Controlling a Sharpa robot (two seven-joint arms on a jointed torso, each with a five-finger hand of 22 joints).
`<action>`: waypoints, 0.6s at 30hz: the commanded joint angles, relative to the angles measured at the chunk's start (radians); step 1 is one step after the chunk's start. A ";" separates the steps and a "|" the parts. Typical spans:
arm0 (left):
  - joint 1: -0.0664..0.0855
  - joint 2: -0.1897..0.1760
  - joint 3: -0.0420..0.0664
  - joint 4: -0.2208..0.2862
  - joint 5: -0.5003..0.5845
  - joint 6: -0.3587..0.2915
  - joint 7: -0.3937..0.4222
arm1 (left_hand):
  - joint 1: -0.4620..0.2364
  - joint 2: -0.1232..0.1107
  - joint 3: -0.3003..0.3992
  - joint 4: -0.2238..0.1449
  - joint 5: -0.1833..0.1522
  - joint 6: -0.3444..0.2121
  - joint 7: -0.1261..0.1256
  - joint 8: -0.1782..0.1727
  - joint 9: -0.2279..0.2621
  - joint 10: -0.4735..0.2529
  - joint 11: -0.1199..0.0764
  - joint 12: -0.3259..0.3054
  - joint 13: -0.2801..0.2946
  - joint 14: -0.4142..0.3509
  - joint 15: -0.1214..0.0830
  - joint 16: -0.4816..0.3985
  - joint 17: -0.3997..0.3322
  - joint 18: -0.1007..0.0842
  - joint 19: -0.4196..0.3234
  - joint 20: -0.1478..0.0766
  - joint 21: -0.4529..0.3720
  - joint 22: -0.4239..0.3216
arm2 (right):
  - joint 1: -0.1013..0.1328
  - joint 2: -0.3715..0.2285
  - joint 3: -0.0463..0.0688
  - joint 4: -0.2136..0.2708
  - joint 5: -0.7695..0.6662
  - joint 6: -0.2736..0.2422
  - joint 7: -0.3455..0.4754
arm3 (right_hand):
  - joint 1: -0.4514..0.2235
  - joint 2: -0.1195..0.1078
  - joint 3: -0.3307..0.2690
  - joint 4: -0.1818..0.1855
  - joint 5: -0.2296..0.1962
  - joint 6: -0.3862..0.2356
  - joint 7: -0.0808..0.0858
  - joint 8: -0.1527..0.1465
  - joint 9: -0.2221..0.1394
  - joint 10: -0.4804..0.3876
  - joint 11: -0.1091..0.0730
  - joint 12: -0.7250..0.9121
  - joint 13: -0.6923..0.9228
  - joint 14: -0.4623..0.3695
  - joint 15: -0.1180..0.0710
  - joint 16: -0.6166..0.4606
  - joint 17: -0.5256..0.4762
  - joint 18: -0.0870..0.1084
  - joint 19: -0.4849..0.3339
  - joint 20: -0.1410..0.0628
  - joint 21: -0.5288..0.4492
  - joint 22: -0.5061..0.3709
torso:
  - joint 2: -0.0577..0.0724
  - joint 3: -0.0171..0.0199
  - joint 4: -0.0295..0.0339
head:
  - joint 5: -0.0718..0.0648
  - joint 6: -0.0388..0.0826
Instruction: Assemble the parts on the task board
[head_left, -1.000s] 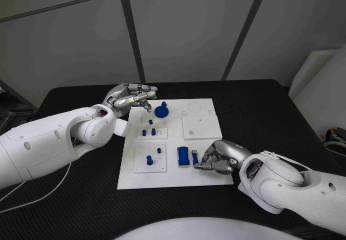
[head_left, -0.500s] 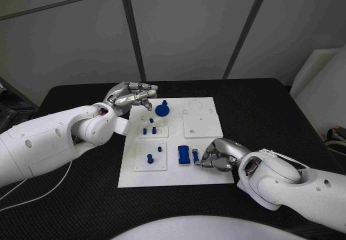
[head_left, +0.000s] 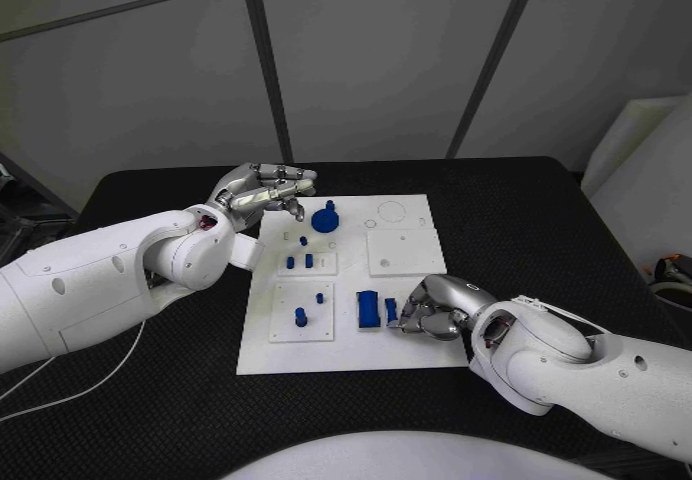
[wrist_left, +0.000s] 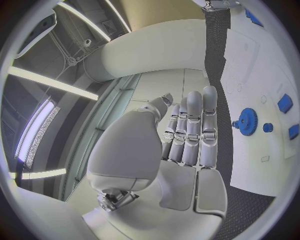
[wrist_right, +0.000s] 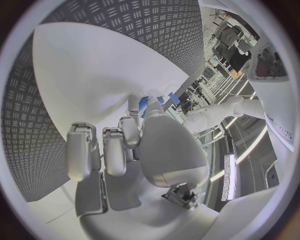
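The white task board (head_left: 411, 215) lies in the middle of the black table. A blue gear (head_left: 325, 218) stands at its far end, with small blue pegs (head_left: 300, 262) in the inset plates below it. My left hand (head_left: 267, 192) hovers over the board's far left corner beside the gear (wrist_left: 248, 121), with its fingers (wrist_left: 190, 130) straight, together and holding nothing. At the near right, my right hand (head_left: 433, 308) curls down onto the board. Its thumb and a finger pinch a small blue part (head_left: 391, 312) lying beside a larger blue block (head_left: 368, 308). That part (wrist_right: 145, 103) shows at the fingertips.
One bare square inset lies in the board's right half, with a round recess (head_left: 391, 212) at its far end. More blue pegs (head_left: 300, 318) stand in the near left inset. Black table (head_left: 173, 400) surrounds the board.
My right hand has slid a little to the left across the board and closed in on the small blue part. The left hand has barely moved.
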 joint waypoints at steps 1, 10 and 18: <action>0.001 0.000 0.000 0.001 -0.003 0.011 0.002 | 0.001 0.003 -0.003 0.002 0.000 -0.007 -0.002 0.004 0.000 -0.006 0.002 0.006 0.000 -0.006 0.000 -0.002 -0.001 -0.011 0.000 0.004 -0.006 -0.001 | 0.002 0.003 0.001 -0.006 -0.010 -0.010 0.006 | 0.009 0.001 0.001 -0.006 -0.006 -0.007 -0.001 0.004 0.000 0.031 -0.031 0.002 0.046 0.089 -0.005 0.005 0.194 -0.005 0.034 -0.005 0.001 0.140 | 0.000 -0.0008 -0.0001 | -0.001 0.000; 0.002 0.001 0.000 0.002 -0.003 0.011 0.001 | 0.001 0.003 -0.003 0.002 0.000 -0.007 -0.002 0.004 0.000 -0.006 0.002 0.006 0.000 -0.006 0.000 -0.002 -0.001 -0.011 0.000 0.004 -0.006 -0.001 | 0.002 0.012 0.001 -0.022 -0.010 0.001 0.012 | 0.022 0.001 -0.003 -0.010 -0.034 -0.008 0.000 0.006 0.002 0.031 -0.030 0.002 0.047 0.089 -0.005 0.005 0.194 -0.006 0.034 -0.006 0.002 0.141 | 0.001 -0.0007 -0.0004 | -0.002 0.001; 0.002 -0.001 0.000 0.003 -0.003 0.012 -0.002 | 0.003 0.005 -0.002 0.002 0.001 -0.008 -0.002 0.005 0.000 -0.006 0.001 0.007 0.000 -0.006 0.000 -0.002 -0.001 -0.010 0.000 0.004 -0.006 -0.001 | 0.002 0.016 0.001 -0.031 -0.010 0.008 0.018 | 0.059 -0.002 -0.009 -0.030 -0.089 -0.011 0.001 0.010 0.005 0.030 -0.030 -0.002 0.045 0.089 -0.005 0.005 0.194 -0.005 0.033 -0.006 -0.001 0.139 | 0.000 -0.0003 -0.0003 | -0.002 0.001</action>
